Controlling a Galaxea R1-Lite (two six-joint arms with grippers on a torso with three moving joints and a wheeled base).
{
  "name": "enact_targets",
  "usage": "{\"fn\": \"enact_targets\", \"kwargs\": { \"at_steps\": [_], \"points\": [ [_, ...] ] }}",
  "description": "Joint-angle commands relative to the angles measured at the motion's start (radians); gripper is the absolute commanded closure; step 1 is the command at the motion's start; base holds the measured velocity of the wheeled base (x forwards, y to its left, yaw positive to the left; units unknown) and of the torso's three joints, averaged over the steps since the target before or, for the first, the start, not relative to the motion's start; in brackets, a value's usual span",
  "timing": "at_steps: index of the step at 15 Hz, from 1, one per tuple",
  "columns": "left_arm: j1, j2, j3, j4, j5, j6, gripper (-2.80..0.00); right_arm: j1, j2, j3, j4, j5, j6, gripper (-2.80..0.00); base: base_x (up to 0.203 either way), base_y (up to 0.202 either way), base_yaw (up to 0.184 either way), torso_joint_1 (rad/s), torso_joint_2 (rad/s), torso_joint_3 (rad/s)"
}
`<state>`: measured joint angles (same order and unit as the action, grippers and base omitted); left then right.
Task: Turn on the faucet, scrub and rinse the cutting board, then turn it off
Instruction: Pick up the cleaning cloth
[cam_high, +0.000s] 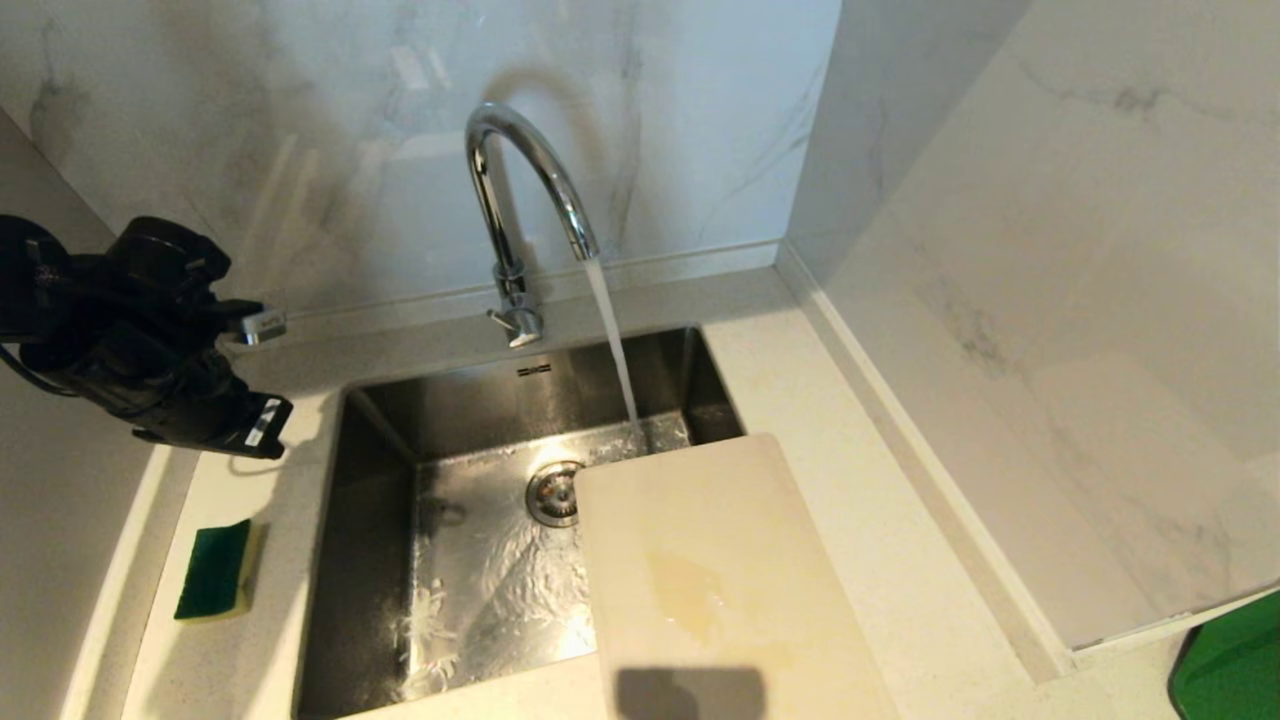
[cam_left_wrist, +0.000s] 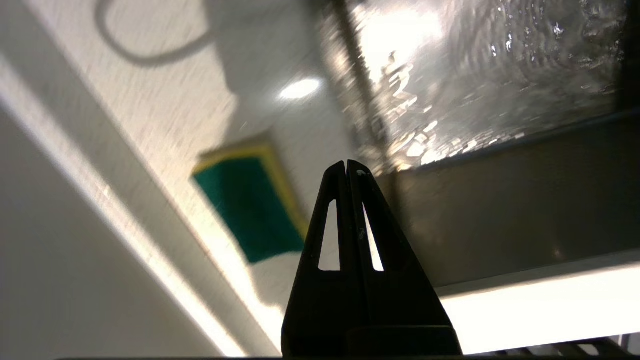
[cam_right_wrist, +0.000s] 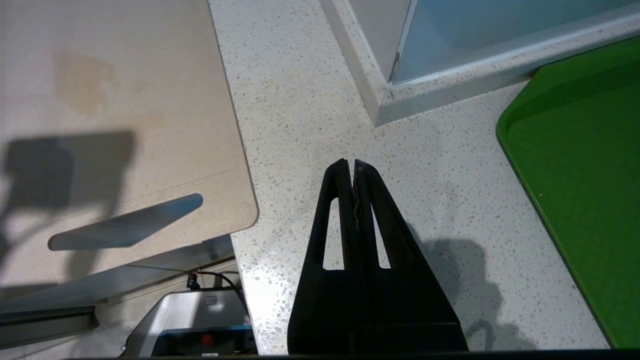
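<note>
So the one faucet (cam_high: 520, 200) sits at the back edge of the surface (cam_high: 880, 560), behind the sink (cam_high: 380, 480), with water pouring from its spout down into the steel basin, whose wet floor holds a round drain (cam_high: 553, 493). One cutting board (cam_high: 710, 580) lies flat over the sink's right side, reaching to the front edge of the surface, a yellowish stain in its middle. One green and yellow sponge (cam_high: 215, 570) lies on the surface left of the sink. A green tray (cam_right_wrist: 580, 165) shows at the far right. Left gripper (cam_left_wrist: 347, 167) hangs raised over the back left corner, jaws pressed together and holding nothing. Right gripper (cam_right_wrist: 349, 167) is over bare surface beside the board's near corner, jaws together too.
</note>
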<state>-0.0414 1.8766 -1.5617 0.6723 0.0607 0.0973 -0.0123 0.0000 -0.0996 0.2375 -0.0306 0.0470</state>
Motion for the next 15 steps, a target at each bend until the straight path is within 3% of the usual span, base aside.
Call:
{"fn": "enact_targets", "kwargs": {
  "at_steps": [1,5,9,10,15],
  "points": [
    [0.058,0.0,0.059,0.003,0.008,0.001,0.0,0.0,0.0,0.0,0.002,0.0,0.001,0.0,0.0,0.0,0.0,0.0,0.0,0.0],
    [0.163,0.029,0.104,0.004,0.024,0.004,0.0,0.0,0.0,0.0,0.002,0.0,0.001,0.0,0.0,0.0,0.0,0.0,0.0,0.0],
    [0.219,0.026,0.16,0.003,0.025,0.007,0.0,0.0,0.0,0.0,0.002,0.0,0.001,0.0,0.0,0.0,0.0,0.0,0.0,0.0],
    [0.224,0.026,0.168,0.001,0.025,0.007,-2.8,0.0,0.0,0.0,0.002,0.0,0.001,0.0,0.0,0.0,0.0,0.0,0.0,0.0],
    [0.224,-0.009,0.248,0.004,0.005,-0.008,-2.8,0.0,0.0,0.0,0.002,0.0,0.001,0.0,0.0,0.0,0.0,0.0,0.0,0.0]
  ]
}}
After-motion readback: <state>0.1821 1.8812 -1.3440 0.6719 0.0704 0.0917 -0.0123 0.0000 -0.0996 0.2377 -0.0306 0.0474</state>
